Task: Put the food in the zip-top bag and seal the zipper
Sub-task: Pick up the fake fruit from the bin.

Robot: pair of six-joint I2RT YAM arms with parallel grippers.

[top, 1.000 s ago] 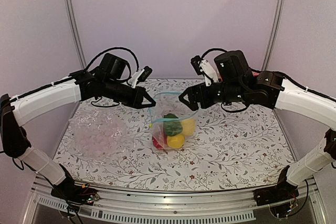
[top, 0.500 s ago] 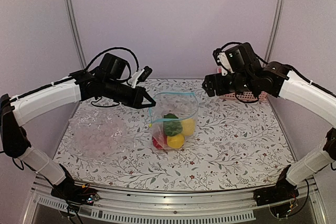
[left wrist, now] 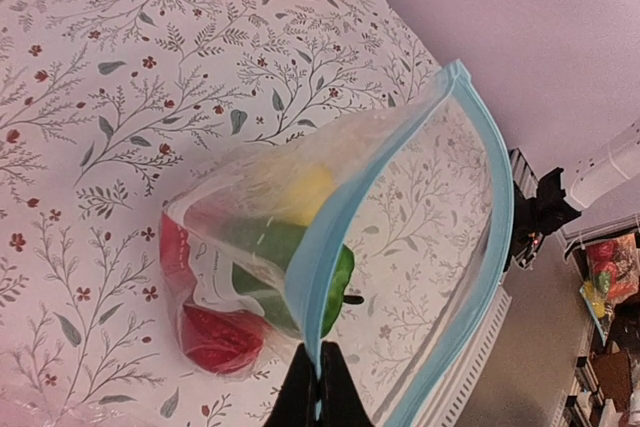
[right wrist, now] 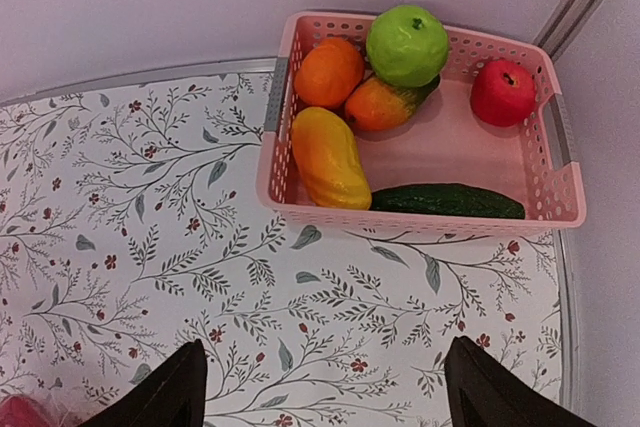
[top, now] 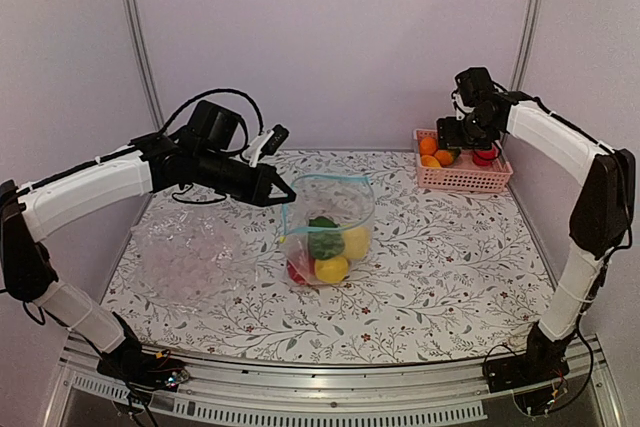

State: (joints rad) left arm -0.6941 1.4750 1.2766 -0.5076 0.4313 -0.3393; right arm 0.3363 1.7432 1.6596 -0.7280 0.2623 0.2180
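Blue zipper (left wrist: 315, 277) pinched in left pincer (left wrist: 318, 352); right pincer (right wrist: 325, 347) gapes wide near pink basket (right wrist: 420, 215).

The zip-top bag (top: 345, 209) is clear and crinkly. It sits mid-worktop (top: 450, 267), base down, with the mouth raised and gaping. Contents: green pepper (top: 326, 243), yellow pieces (top: 333, 269) and a red piece (left wrist: 220, 339) lowest. The zipper (left wrist: 497, 209), a blue-teal strip, is unsealed, its two sides bowed apart in a loop. My left hand (left wrist: 318, 392) pinches one corner of it.
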